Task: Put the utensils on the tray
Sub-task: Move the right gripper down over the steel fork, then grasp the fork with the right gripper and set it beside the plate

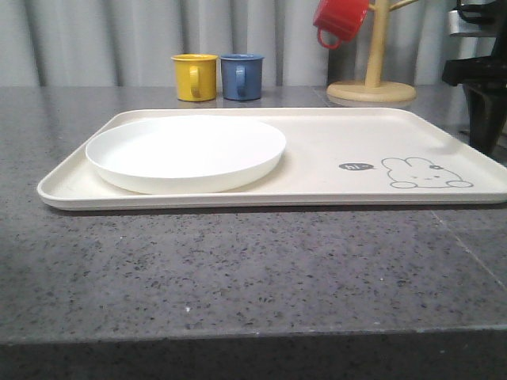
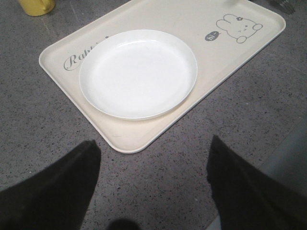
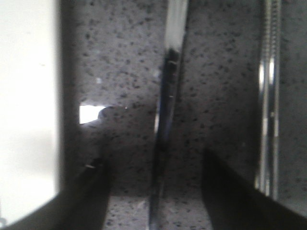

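Right tool (image 3: 156,191) hangs with fingers spread astride a shiny utensil handle (image 3: 165,124) lying on the table (image 3: 216,96); left tool (image 2: 153,182) gapes apart near the tray (image 2: 144,141).

A tray (image 1: 333,170) lies on the table (image 1: 238,269), with a plate (image 1: 186,153) on its left part. Behind the tray two mugs (image 1: 195,77) stand side by side. To their right stands a mug rack (image 1: 372,83) with a mug (image 1: 339,21) hanging on it. A utensil (image 3: 168,120) lies on the table beside the tray's edge, another (image 3: 268,105) beyond it.
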